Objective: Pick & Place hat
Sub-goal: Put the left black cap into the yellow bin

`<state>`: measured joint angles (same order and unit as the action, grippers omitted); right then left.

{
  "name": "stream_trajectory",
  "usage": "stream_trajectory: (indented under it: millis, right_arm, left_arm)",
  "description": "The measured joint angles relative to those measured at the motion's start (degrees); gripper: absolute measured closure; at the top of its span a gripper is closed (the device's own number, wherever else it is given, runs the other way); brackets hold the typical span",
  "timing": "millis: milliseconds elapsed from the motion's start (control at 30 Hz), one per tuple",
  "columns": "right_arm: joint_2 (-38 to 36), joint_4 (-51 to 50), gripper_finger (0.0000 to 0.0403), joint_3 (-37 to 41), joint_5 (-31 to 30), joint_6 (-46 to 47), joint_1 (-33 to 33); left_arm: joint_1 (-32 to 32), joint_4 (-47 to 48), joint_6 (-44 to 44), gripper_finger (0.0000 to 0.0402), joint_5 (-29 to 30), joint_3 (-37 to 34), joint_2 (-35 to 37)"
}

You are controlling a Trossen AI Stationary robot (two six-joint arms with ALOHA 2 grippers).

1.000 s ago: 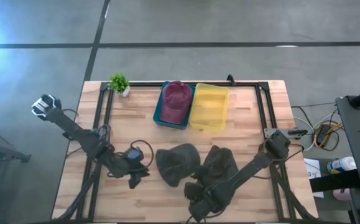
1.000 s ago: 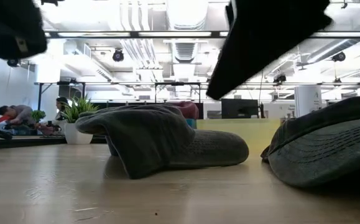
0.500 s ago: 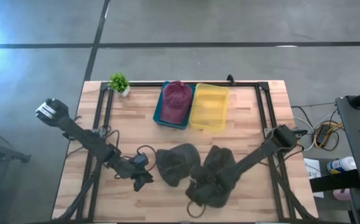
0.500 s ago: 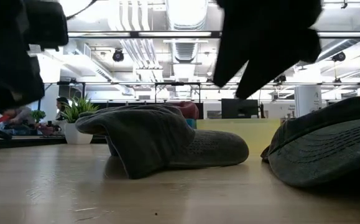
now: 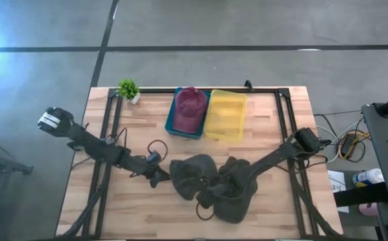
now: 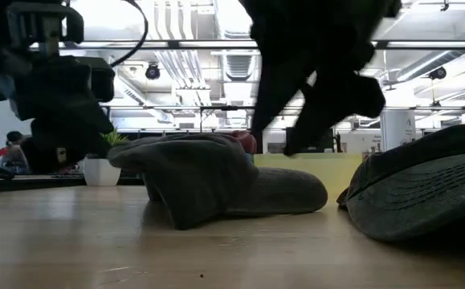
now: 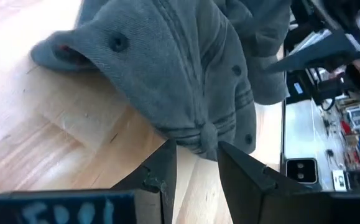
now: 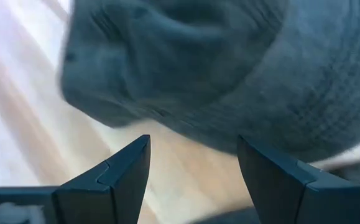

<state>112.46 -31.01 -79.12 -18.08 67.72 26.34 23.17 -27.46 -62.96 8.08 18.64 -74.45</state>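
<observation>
Two grey hats lie side by side on the wooden table near its front: a cap (image 5: 188,175) and, to its right, a brimmed hat (image 5: 239,191). My left gripper (image 5: 158,177) is low at the cap's left edge. Its fingers are open, and the cap's rear edge (image 7: 206,134) is just ahead of their tips. My right gripper (image 5: 206,199) hovers part open over the place where the two hats meet, pointing steeply down at grey cloth (image 8: 229,74). A maroon hat (image 5: 189,107) sits in the blue bin (image 5: 171,119). My left gripper comes at the cap slanting down from the table's left. Its fingertips (image 7: 167,152) stand on either side of the gathered rear edge (image 7: 207,135). I cannot tell whether they touch it. The cap lies on the table.
A yellow bin (image 5: 226,115) stands beside the blue one at the far middle. A small potted plant (image 5: 128,88) is at the far left corner. A black frame (image 5: 116,127) runs along the table's sides. Bare wood lies at the near left.
My left gripper has come down and moved toward the table's right, up to the cap's left edge. My right gripper has moved from the near edge toward the far edge, over the hats, and has rolled about its own line. Neither has opened or shut.
</observation>
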Motion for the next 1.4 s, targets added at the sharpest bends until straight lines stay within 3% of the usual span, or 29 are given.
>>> stream_trajectory:
  millis: [233,767,1100,1400]
  right_arm:
    - [0.05,0.07,0.017,3.39,3.45,-0.63,-1.63]
    - [0.11,3.06,0.017,3.86,5.27,-3.5,-2.79]
    - [0.11,3.33,0.017,3.86,5.44,-4.72,-2.77]
    - [0.11,3.02,0.017,3.84,5.72,-5.26,-2.77]
  left_arm:
    - [-1.37,-0.32,0.87,0.0291,-4.58,1.37,-3.49]
    - [-5.93,-20.19,1.58,0.0291,-4.84,6.88,-14.78]
    - [-7.27,-18.9,3.08,0.0291,-5.78,7.97,-16.33]
    - [-7.62,-5.82,-0.24,0.0276,-5.69,7.62,-11.72]
